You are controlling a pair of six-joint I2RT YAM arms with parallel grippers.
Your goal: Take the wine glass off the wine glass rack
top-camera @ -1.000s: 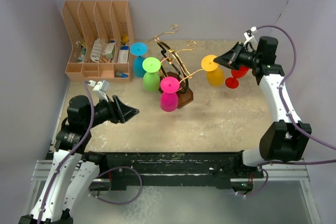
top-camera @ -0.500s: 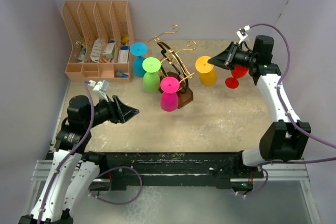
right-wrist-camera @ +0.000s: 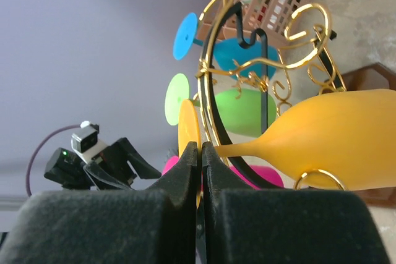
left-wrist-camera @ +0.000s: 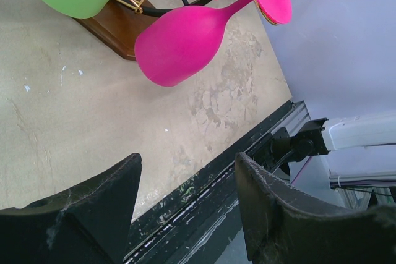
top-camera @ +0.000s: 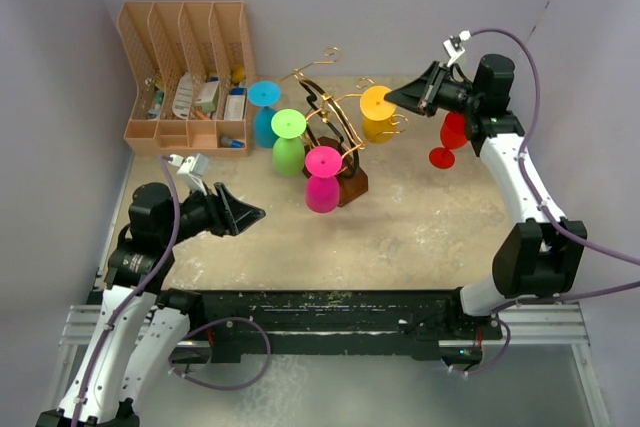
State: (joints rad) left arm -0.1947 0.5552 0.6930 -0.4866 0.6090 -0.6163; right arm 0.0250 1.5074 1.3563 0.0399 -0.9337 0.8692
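The wine glass rack (top-camera: 338, 112), gold wire scrolls on a dark brown base (top-camera: 351, 184), stands mid-table. Blue (top-camera: 264, 112), green (top-camera: 288, 143) and pink (top-camera: 322, 179) wine glasses hang on it upside down. My right gripper (top-camera: 392, 100) is shut on the foot rim of an orange wine glass (top-camera: 378, 117), which is at the rack's right arm. In the right wrist view the gripper (right-wrist-camera: 197, 151) pinches the orange foot (right-wrist-camera: 187, 129), and the stem lies by the gold wire (right-wrist-camera: 213, 100). My left gripper (top-camera: 252, 214) is open and empty, near-left of the rack.
A red wine glass (top-camera: 450, 142) stands on the table beside my right arm. A tan slotted desk organiser (top-camera: 188, 77) with small items is at the back left. The left wrist view shows the pink glass (left-wrist-camera: 185, 38), the rack base (left-wrist-camera: 114, 26) and the table's front rail (left-wrist-camera: 204, 196).
My right gripper has moved left and toward the back with the orange glass, from open space right of the rack to the rack's right arm. The left arm has not moved.
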